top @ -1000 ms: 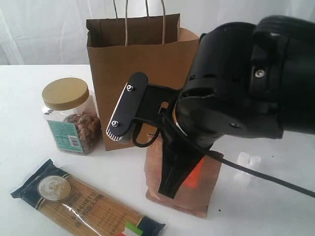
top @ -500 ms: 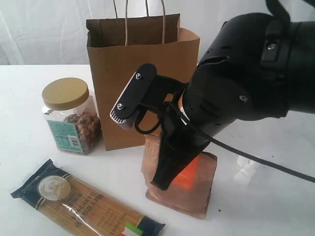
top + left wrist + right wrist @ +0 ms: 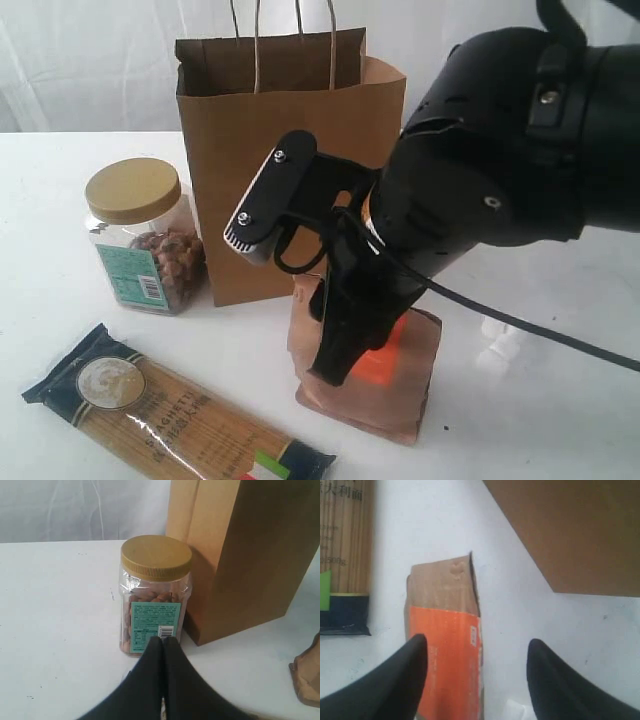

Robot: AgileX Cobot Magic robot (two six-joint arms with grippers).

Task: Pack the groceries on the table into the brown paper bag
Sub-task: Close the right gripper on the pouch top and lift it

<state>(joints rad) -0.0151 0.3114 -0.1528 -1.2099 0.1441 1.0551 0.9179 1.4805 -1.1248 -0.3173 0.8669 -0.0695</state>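
Observation:
The brown paper bag (image 3: 290, 150) stands upright at the back of the white table (image 3: 60, 330). A tan-lidded nut jar (image 3: 140, 235) stands left of it, and the spaghetti packet (image 3: 170, 415) lies flat at the front. The copper pouch (image 3: 390, 390) with an orange label stands in front of the bag. My right gripper (image 3: 477, 647) hangs open just above the pouch (image 3: 445, 625), one finger over its label, the other over bare table. My left gripper (image 3: 162, 639) is shut and empty, pointing at the nut jar (image 3: 155, 580). White marshmallows (image 3: 500, 345) lie right of the pouch.
The bulky black right arm (image 3: 500, 150) hides the bag's right side and the table behind it. A black cable (image 3: 540, 335) trails off to the right. The bag (image 3: 250, 555) stands close against the jar. A white curtain (image 3: 90, 60) closes off the back.
The right arm has stayed over the pouch, and its jaws have just opened. The pouch, jar and spaghetti have stayed put. The left gripper has stayed shut.

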